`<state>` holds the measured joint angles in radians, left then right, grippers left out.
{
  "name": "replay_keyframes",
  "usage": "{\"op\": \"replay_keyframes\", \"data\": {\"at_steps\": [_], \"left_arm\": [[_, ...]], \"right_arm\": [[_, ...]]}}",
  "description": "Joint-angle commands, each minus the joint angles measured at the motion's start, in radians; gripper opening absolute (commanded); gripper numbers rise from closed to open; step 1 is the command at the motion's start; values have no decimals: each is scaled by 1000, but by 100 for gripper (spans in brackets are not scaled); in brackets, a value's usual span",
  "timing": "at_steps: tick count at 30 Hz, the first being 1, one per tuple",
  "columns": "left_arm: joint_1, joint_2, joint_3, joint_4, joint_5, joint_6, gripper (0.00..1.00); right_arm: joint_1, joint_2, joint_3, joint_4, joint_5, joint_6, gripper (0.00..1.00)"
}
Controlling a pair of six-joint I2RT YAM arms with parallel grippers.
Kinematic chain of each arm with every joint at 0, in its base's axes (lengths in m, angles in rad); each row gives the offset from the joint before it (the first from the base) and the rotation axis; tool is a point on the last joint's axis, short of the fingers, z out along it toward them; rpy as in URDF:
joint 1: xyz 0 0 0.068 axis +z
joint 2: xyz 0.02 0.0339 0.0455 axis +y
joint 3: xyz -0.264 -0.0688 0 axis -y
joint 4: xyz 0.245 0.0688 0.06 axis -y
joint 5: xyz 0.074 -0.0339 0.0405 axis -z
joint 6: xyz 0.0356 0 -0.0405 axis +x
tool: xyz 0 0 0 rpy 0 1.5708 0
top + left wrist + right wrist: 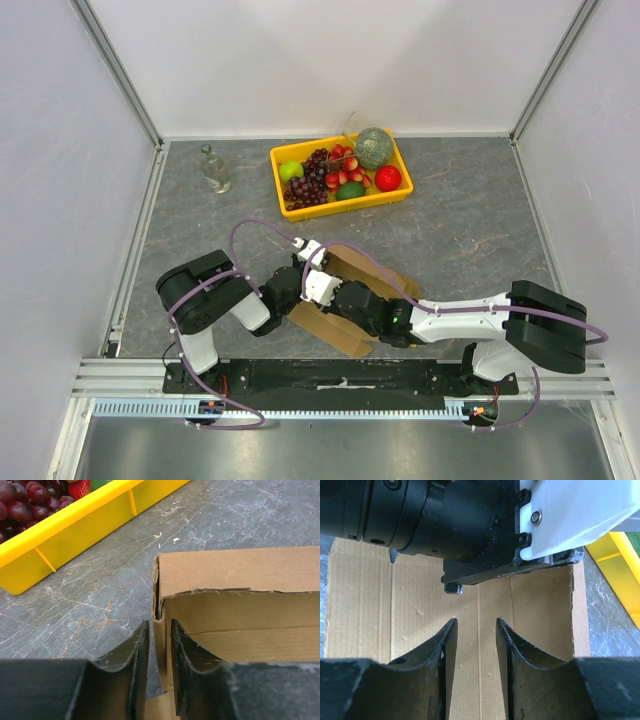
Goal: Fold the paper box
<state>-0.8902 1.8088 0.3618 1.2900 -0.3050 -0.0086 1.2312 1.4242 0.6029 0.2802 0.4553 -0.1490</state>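
The plain brown cardboard box [345, 335] is set near the front edge of the grey marbled table [470, 220]. One upright wall is straddled by the narrowly parted left gripper [160, 625]; a pinch cannot be confirmed. The right gripper [476, 622] is held half open over a flat panel, nothing grasped, and is crowded by the left arm [445, 520]. Free table lies behind, bounded by a yellow plastic fruit tray [345, 207] and a clear glass bottle [214, 168].

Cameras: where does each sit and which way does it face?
Top external: above, behind the bases, looking down on both arms, paper box, yellow tray.
Left wrist: on left gripper, looking past its fingers astride the box wall.
Right wrist: on right gripper, facing the box panel; left arm above.
Shared: box and tray in all.
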Motion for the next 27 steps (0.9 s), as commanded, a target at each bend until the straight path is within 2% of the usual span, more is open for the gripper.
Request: {"op": "replay_keyframes", "data": {"at_steps": [1, 6, 10, 17, 23, 25, 27], "left_arm": [[-9, 4, -3, 374, -51, 55, 34], [-7, -25, -35, 374, -36, 53, 54], [-7, -71, -86, 374, -3, 29, 62], [-7, -138, -196, 374, 78, -50, 65], [-7, -221, -276, 370, 161, -111, 65], [-7, -259, -297, 345, 181, -142, 65], [-9, -304, -313, 307, 194, -168, 64]], "right_arm": [[-6, -31, 41, -4, -30, 31, 43], [-6, -120, 55, -41, -41, 49, 43], [-7, -209, 66, -82, -43, 71, 44], [-6, -318, 72, -127, -14, 92, 45], [-19, -343, 61, -118, 109, 147, 46], [-36, -335, 67, -113, 163, 222, 43], [-76, -321, 80, -118, 149, 276, 40]]}}
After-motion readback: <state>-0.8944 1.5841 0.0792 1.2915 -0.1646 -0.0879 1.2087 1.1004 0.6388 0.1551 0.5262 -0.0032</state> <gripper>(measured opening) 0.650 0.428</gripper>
